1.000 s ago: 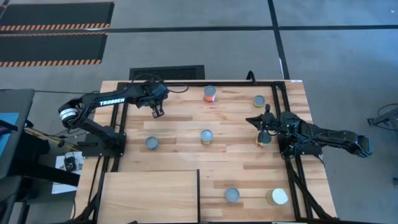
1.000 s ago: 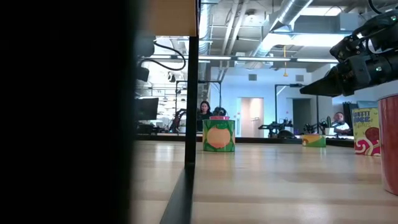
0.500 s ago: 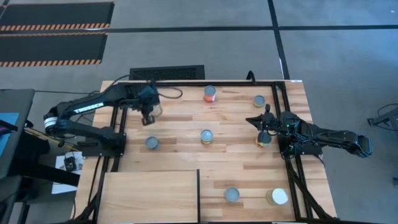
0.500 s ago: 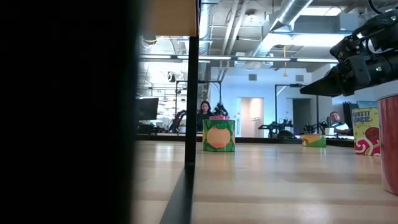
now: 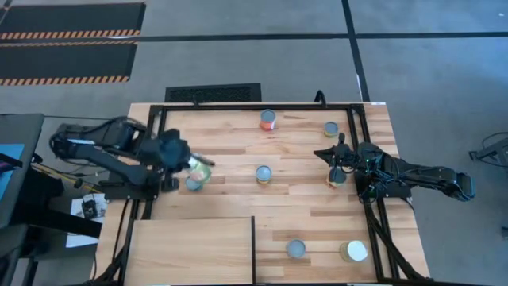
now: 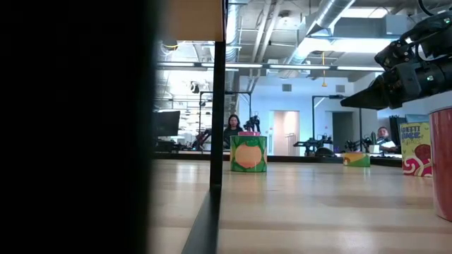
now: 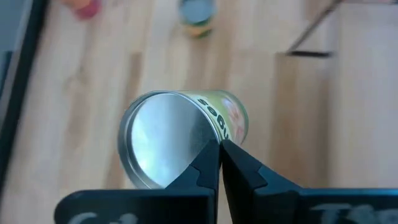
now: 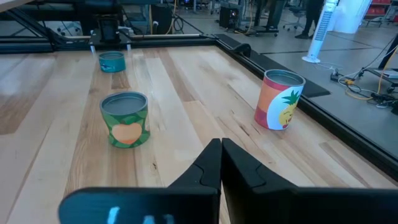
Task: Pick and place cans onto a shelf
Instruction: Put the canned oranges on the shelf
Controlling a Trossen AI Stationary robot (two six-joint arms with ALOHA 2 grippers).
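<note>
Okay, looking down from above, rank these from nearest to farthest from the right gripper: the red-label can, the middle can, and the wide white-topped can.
From the right gripper, in the high view:
1. The middle can, toward the table's centre.
2. The red-label can, at the far edge.
3. The wide white-topped can, at the near edge.

Your left arm has pulled back from the far side of the table and swung down toward its near-left part; a second ago its hand reached out near the top edge, and half a second ago it was already retreating. Now the left hand (image 5: 193, 168) holds the yellow-green can (image 5: 196, 169) over the blue-topped can at the table's left, where that can stood alone before. In the left wrist view the can (image 7: 180, 134) appears tipped, its silvery end facing the camera, with the closed fingertips (image 7: 217, 158) right against it.
</note>
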